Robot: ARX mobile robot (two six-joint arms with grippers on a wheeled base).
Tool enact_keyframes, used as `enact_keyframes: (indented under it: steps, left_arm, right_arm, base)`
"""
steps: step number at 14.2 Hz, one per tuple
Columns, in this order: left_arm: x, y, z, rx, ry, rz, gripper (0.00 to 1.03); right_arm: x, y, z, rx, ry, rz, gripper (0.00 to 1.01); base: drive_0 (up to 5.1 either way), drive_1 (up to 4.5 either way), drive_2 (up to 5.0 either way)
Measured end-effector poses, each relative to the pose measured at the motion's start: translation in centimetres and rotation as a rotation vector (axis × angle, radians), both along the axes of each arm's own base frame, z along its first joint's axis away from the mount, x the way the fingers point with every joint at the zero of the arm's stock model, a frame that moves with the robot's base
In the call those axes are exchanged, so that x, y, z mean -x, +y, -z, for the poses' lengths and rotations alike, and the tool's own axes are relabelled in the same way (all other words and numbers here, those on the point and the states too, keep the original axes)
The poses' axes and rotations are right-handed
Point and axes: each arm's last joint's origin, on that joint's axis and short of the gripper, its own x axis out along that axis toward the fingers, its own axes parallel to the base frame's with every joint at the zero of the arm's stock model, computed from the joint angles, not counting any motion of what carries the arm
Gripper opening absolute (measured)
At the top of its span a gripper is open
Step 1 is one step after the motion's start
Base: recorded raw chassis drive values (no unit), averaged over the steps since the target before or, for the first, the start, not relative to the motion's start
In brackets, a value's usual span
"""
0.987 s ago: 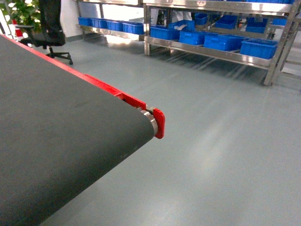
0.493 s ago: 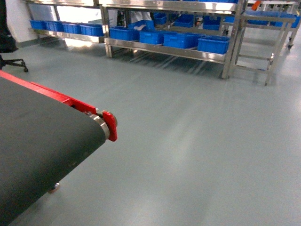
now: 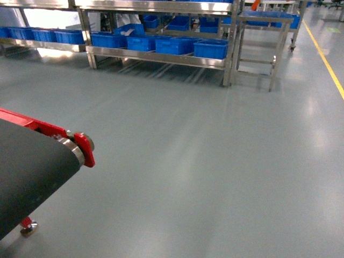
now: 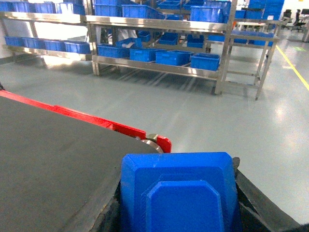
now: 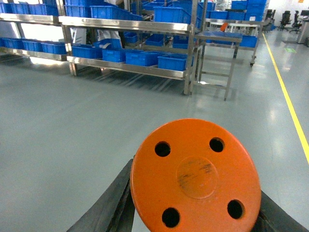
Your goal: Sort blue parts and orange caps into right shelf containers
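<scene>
A blue part (image 4: pixel 179 191), a chunky block with bevelled corners, fills the bottom of the left wrist view, and my left gripper (image 4: pixel 178 205) is shut on it, dark fingers (image 4: pixel 110 212) against both sides. My right gripper (image 5: pixel 195 210) is shut on a round orange cap (image 5: pixel 195 174) with several holes. Neither gripper shows in the head view. The steel shelf (image 3: pixel 161 58) stands far off across the floor with bright-blue crates (image 3: pixel 210 49) on its lower level. The same shelf (image 5: pixel 130 68) and a crate (image 5: pixel 171 62) appear in the right wrist view.
The dark conveyor belt (image 3: pixel 27 161) with its red end cap (image 3: pixel 86 149) sits at lower left, its foot (image 3: pixel 27 227) on the floor. A steel table frame (image 3: pixel 257 32) stands right of the shelf. A yellow floor line (image 3: pixel 325 54) runs along the right.
The head view has swung right: the belt end has slid left and covers less of the frame, and the shelf has shifted left, bringing the steel table and yellow line into sight.
</scene>
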Motion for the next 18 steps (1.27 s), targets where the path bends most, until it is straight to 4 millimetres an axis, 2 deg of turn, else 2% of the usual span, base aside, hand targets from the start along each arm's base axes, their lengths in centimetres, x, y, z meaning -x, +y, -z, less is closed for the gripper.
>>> enact_keyframes:
  steps: [18]
  left_arm:
    - [0.00, -0.02, 0.00, 0.000, 0.000, 0.003, 0.44]
  right_arm:
    - [0.00, 0.00, 0.00, 0.000, 0.000, 0.001, 0.44]
  base:
    - [-1.4, -1.42, -1.4]
